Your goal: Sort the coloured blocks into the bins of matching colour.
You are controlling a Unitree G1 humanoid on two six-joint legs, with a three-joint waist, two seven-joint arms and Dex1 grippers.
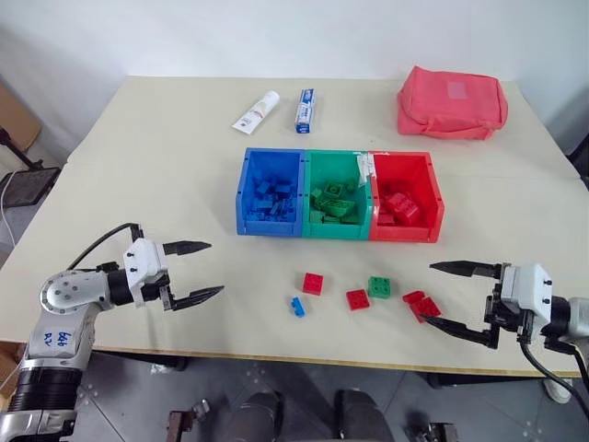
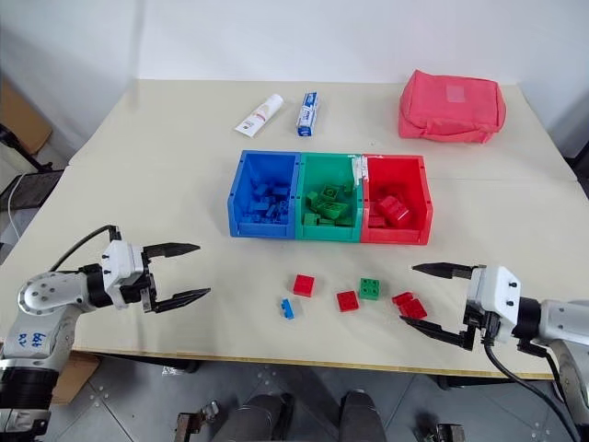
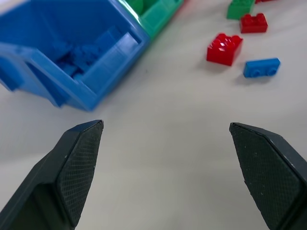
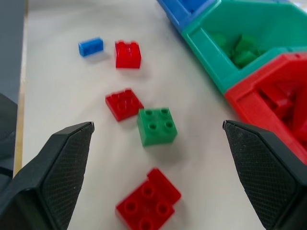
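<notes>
Right pincer (image 1: 454,299) wide, empty; red block (image 1: 421,305) just beside (left pincer (image 1: 204,269) wide too)

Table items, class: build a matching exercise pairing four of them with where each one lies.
Things:
1. blue block
2. green block
3. pink pouch
4. toothpaste tube

Places:
A. far right corner of the table
B. loose, between two red blocks
C. far side, behind the blue bin
D. leftmost of the loose blocks

Pairs: 1-D, 2-B, 3-A, 4-C
</notes>
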